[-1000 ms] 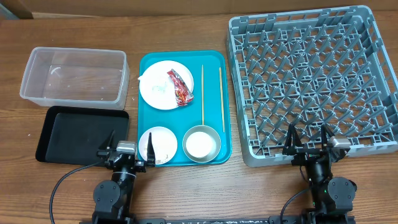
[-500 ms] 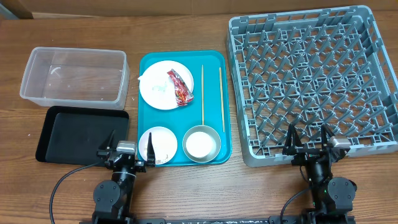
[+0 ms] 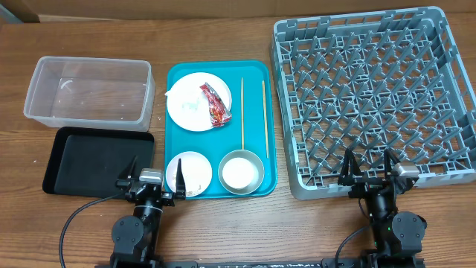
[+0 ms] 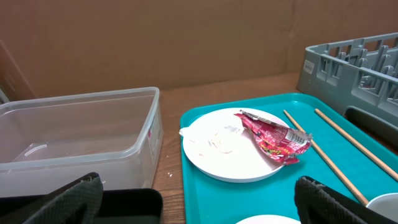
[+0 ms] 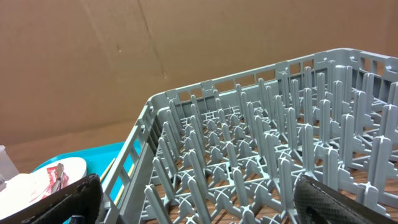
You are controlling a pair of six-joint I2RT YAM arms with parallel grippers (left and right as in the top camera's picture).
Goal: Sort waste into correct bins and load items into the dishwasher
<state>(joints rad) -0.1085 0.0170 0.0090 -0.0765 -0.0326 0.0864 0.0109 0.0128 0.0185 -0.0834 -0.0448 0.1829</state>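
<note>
Spread left gripper [image 3: 155, 171] sits well short of red wrapper [image 3: 216, 104]; spread right gripper [image 3: 367, 165] beside rack [image 3: 280, 89].

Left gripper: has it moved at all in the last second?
No. In the overhead view the left gripper sits at the same spot as before, between the black tray's near right corner and the small plate.

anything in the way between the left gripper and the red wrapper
Nothing upright. The red wrapper lies on the large plate. Between it and the left gripper are only the teal tray's low rim and the small plate, both low, so a reach from above looks clear.
</note>
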